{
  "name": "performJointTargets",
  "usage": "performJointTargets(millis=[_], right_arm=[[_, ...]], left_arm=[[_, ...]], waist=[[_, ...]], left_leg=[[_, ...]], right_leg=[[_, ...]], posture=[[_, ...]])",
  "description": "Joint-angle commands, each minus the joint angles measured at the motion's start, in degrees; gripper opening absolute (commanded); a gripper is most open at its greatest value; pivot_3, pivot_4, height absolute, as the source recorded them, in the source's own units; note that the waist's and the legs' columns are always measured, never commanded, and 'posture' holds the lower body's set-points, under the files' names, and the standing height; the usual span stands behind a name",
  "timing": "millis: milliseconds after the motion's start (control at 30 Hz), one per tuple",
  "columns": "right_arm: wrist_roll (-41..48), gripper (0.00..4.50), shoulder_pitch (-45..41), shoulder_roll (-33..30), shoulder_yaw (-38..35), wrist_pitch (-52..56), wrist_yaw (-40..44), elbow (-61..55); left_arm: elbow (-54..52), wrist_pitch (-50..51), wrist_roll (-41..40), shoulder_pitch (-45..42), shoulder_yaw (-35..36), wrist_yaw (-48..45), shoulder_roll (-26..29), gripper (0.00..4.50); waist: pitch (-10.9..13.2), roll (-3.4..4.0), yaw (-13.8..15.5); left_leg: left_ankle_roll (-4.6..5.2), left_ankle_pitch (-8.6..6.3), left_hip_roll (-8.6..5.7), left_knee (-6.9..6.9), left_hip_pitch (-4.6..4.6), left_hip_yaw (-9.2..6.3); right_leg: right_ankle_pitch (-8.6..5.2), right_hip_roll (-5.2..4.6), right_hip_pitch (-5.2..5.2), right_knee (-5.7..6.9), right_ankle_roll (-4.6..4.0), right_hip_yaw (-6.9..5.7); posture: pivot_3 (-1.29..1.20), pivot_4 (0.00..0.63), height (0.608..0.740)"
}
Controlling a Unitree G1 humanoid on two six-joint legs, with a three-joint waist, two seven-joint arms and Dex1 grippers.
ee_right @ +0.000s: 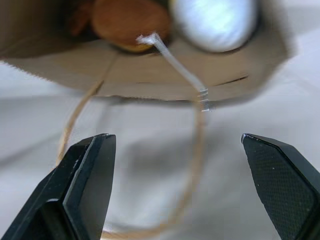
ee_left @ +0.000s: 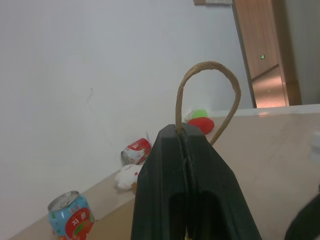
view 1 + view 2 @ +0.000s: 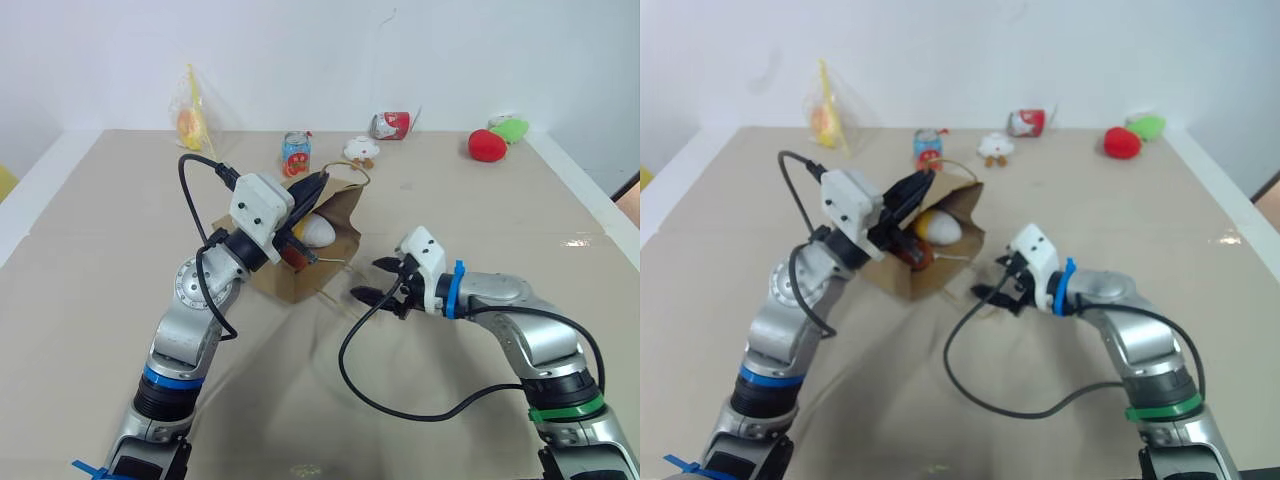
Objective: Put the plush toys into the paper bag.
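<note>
The brown kraft paper bag (image 3: 330, 240) lay on the beige table (image 3: 480, 210) with its mouth held up. The left hand (image 2: 187, 150) was clamped on one tan twisted-cord handle (image 2: 207, 85). Inside sat the white egg-shaped plush (image 1: 215, 22) and the small brown furry plush (image 1: 127, 20). The right hand (image 3: 378, 280) hovered nearby, fingers spread wide and holding nothing, above the other cord handle (image 1: 192, 165).

We see the paper bag (image 3: 330, 240) lying mid-table (image 3: 100, 220) with both plush toys (image 3: 318, 232) inside. A can (image 3: 296, 153) stands behind it, towards the far edge.
</note>
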Motion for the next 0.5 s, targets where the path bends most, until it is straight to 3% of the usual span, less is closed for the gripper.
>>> performJointTargets(millis=[33, 167, 300, 367, 500], right_arm=[[-1.98, 4.36, -0.92, 1.46, 0.1, -3.06, -1.78, 3.35], [-3.36, 3.04, -0.23, 0.66, 1.2, -4.99, -0.41, 2.86], [-3.31, 0.84, 0.85, -0.72, 1.21, -5.42, 0.95, 1.08], [-3.15, 0.11, 1.25, -1.26, 0.89, -6.08, 1.56, 0.24], [-2.31, 0.11, 1.12, -2.17, -0.23, -5.26, 2.04, -1.48]], left_arm=[[-2.8, -0.36, 0.1, -0.97, 1.1, 0.78, 0.26, 0.0], [-2.91, -0.27, 0.3, -0.77, 1.24, 0.82, 0.5, 0.0], [-2.99, -0.23, 0.39, -0.48, 1.12, 1.01, 0.56, 0.0], [-3.07, -0.17, 0.42, -0.28, 0.97, 1.12, 0.53, 0.0], [-3.0, -0.1, 0.39, -0.1, 0.86, 1.07, 0.58, 0.0]], waist=[[0.0, 0.0, 0.01], [0.0, 0.0, 0.0], [0.0, 0.0, 0.07], [0.0, 0.0, 0.04], [0.0, 0.0, 0.03]], left_leg=[[0.0, 0.0, -0.02, 0.0, -0.01, 0.02], [0.0, 0.0, -0.06, 0.0, -0.05, 0.03], [0.0, 0.0, -0.06, 0.0, -0.04, 0.01], [0.0, 0.0, -0.06, 0.0, -0.03, 0.02], [0.0, 0.0, -0.04, 0.0, -0.02, -0.01]], right_leg=[[0.0, -0.02, -0.01, 0.0, 0.0, 0.01], [0.0, -0.06, -0.02, -0.02, 0.0, 0.03], [-0.01, -0.06, -0.01, -0.02, 0.01, 0.01], [0.0, -0.06, -0.01, -0.02, 0.01, 0.02], [0.0, -0.03, -0.01, -0.02, 0.01, 0.0]], posture=[[0.0, 0.15, 0.74], [0.0, 0.15, 0.74], [0.0, 0.15, 0.74], [0.0, 0.15, 0.74], [0.0, 0.15, 0.74]])
